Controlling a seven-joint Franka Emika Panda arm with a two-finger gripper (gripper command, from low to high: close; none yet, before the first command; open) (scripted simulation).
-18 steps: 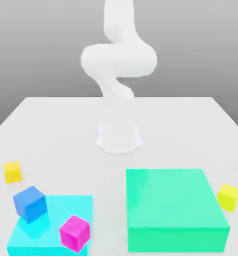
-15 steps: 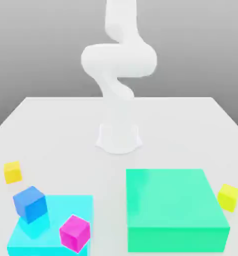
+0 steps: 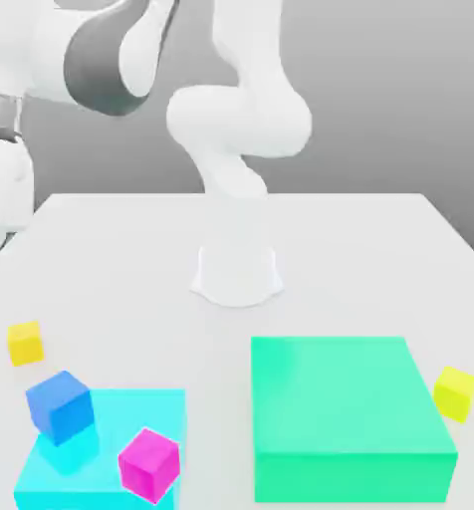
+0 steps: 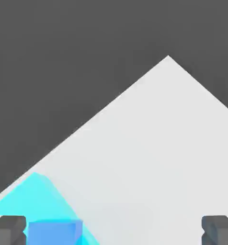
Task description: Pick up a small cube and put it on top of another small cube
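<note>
Two small yellow cubes are seen resting on the worktop (image 3: 131, 259) in the exterior view, well apart: one yellow cube (image 3: 25, 342) at that view's left, just beyond the cyan slab (image 3: 131, 418), the other yellow cube (image 3: 456, 391) at its right, beside the green block (image 3: 351, 413). Neither is held or stacked, so the approach step is judged to be in hand. The jaws are spread wide and empty; their two grey fingertips (image 4: 8, 229) are seen in the hand view, with the blue cube (image 4: 53, 233) on the slab between them. Next, one yellow cube must be centred between the jaws before descent. The arm (image 3: 102, 60) is cut off by the frame edge; in the exterior view the magenta cube (image 3: 148, 463) partly covers the slab.
</note>
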